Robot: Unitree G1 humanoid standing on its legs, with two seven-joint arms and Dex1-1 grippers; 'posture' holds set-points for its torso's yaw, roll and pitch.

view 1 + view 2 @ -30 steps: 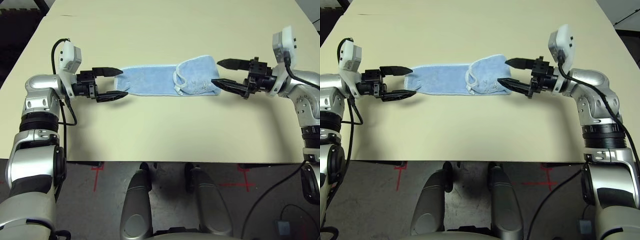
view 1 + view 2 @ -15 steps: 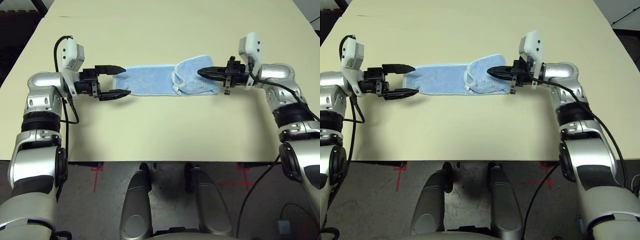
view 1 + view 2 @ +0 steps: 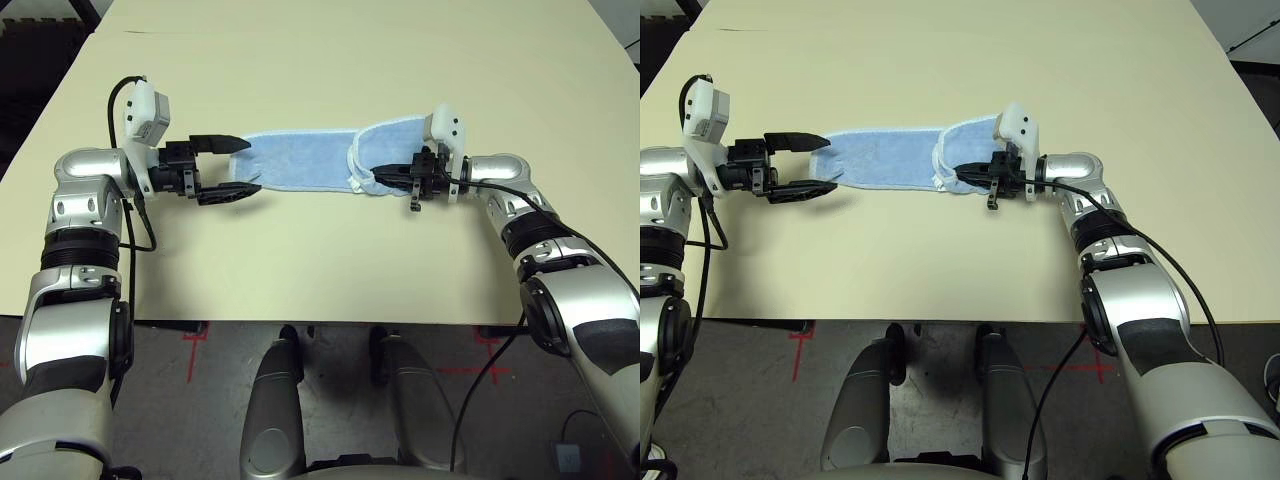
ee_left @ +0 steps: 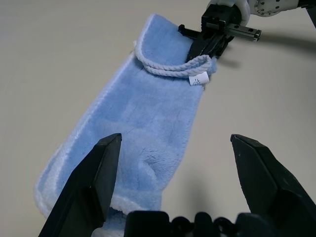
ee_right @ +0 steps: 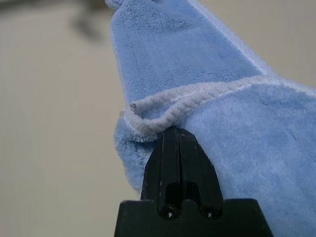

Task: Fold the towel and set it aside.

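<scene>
The light blue towel (image 3: 300, 160) lies as a long strip across the middle of the table, its right end doubled back over itself, white edging and a small tag (image 4: 199, 79) showing at the fold. My right gripper (image 3: 376, 172) lies over that doubled end, shut, its tips (image 5: 177, 132) pinched at the white edging. My left gripper (image 3: 250, 165) stands open at the towel's left end, one finger on each side of the cloth's edge, just clear of it.
The cream table (image 3: 330, 260) stretches wide beyond and in front of the towel. Its front edge runs close below both forearms. Dark floor with red tape marks lies past that edge.
My right gripper closed and travelled left from beyond the towel's end onto it. The left gripper stayed open in place.
</scene>
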